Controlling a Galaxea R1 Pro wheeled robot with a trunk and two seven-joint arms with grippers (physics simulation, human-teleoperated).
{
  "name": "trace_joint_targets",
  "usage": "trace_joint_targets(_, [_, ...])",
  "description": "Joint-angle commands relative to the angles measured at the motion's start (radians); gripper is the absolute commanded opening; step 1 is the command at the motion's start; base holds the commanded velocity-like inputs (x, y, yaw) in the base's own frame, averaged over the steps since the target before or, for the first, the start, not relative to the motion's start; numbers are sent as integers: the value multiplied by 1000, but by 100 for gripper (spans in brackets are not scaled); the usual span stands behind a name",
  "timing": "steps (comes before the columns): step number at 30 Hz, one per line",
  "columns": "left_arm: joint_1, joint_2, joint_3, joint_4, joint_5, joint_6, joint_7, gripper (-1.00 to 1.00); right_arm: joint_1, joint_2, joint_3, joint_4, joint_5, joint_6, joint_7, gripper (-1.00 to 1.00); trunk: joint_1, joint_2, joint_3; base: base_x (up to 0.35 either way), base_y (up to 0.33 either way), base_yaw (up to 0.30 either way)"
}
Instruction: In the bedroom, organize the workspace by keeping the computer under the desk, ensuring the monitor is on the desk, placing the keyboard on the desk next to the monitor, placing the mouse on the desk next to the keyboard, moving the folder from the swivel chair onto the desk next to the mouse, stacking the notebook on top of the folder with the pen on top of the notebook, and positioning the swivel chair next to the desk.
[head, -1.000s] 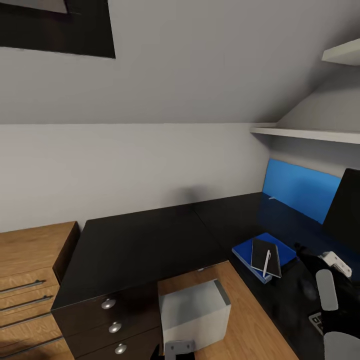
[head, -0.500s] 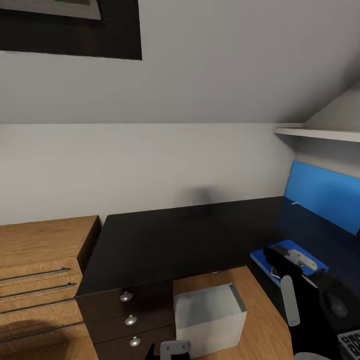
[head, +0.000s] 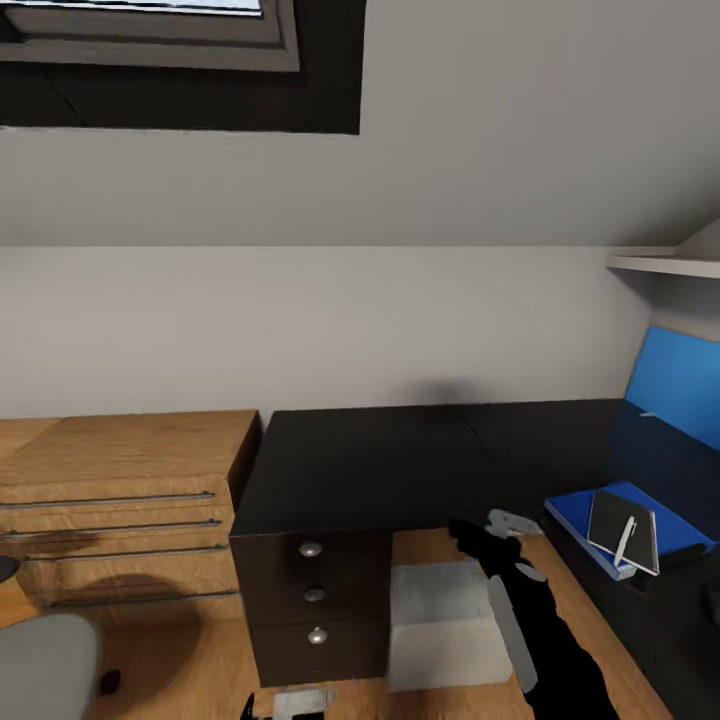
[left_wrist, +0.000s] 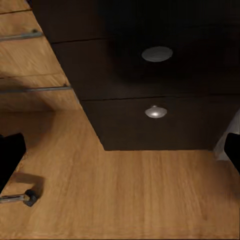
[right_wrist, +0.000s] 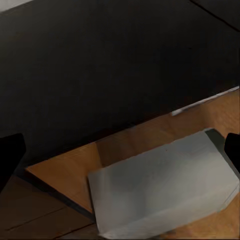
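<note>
The black L-shaped desk (head: 400, 460) fills the middle, with knobbed drawers (head: 313, 590). The light grey computer (head: 445, 625) sits on the floor beside the drawers, under the desk. At the right, the blue folder (head: 585, 512) lies on the desk. The dark notebook (head: 612, 520) rests on it, with the white pen (head: 626, 540) on top. My right gripper (head: 468, 533) hovers open above the desk edge and the computer (right_wrist: 160, 185). My left gripper (left_wrist: 120, 155) is open, low before the drawer knobs (left_wrist: 156, 112). The swivel chair seat (head: 45, 665) shows lower left. Monitor and keyboard are out of view; the mouse just shows at the right edge.
An oak dresser (head: 120, 500) with bar handles stands left of the desk. A blue wall panel (head: 680, 385) and a white shelf (head: 665, 265) are at the right. A roof window (head: 180, 40) is overhead. A chair caster (left_wrist: 27, 197) sits on the oak floor.
The camera has turned left, bringing more of the dresser and the chair seat into view. My right arm swung left from over the folder to above the computer, uncovering the notebook and pen.
</note>
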Motion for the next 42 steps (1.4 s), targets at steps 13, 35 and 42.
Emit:
trace_joint_targets(13, [-1,13,-15,152,265,-31,-26,100,3,-2,324,346,-15,-189,-21,100,-1,-1,-4,-288,32,202])
trace_joint_targets(35, [-1,14,-17,320,554,-80,-311,100,3,-6,340,1059,-17,-878,55,100,-73,132,55,-90,0,6])
trace_joint_targets(42, [-2,7,-19,330,555,-74,-311,100,3,-6,344,1064,-13,-917,54,100,-100,181,77,-336,0,62])
